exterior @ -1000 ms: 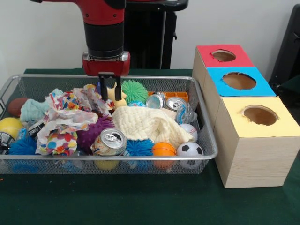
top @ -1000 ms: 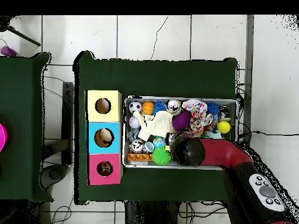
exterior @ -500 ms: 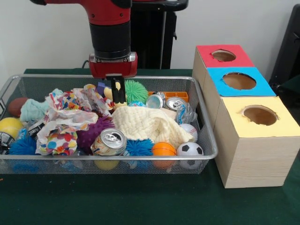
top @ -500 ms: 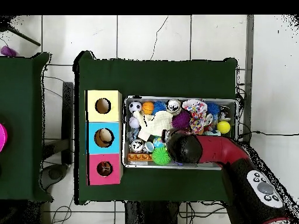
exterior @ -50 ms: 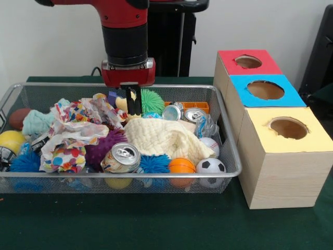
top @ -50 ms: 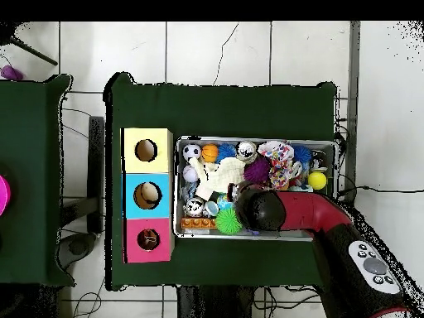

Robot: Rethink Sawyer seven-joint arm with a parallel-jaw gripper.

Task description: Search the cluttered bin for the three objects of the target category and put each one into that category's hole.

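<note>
A wire mesh bin (exterior @ -50 ms: 229, 156) holds a heap of clutter: several drink cans (exterior @ -50 ms: 120, 157) (exterior @ -50 ms: 194, 114), a soccer ball (exterior @ -50 ms: 210, 166), an orange ball (exterior @ -50 ms: 181, 165), a baseball (exterior @ -50 ms: 209, 145), a cream cloth (exterior @ -50 ms: 164, 138), crumpled spotted paper (exterior @ -50 ms: 73, 135) and a green spiky ball (exterior @ -50 ms: 151, 100). My gripper (exterior @ -50 ms: 133, 101) hangs over the bin's back middle, just left of the green spiky ball. It is fully closed and holds nothing. From overhead the arm's head (top @ -50 ms: 259, 207) hides the gripper.
Beside the bin stand three wooden boxes with round holes: red (exterior @ -50 ms: 248, 62), blue (exterior @ -50 ms: 265, 89) and yellow (exterior @ -50 ms: 287, 127). A purple spiky ball (exterior @ -50 ms: 101, 148), blue spiky balls (exterior @ -50 ms: 153, 162), a yellow ball (exterior @ -50 ms: 10, 140) and an orange brick (exterior @ -50 ms: 195, 105) also lie in the bin.
In the front view the gripper has shifted right along the bin's back, from over the spotted paper to beside the green spiky ball. The bin's contents have not moved.
</note>
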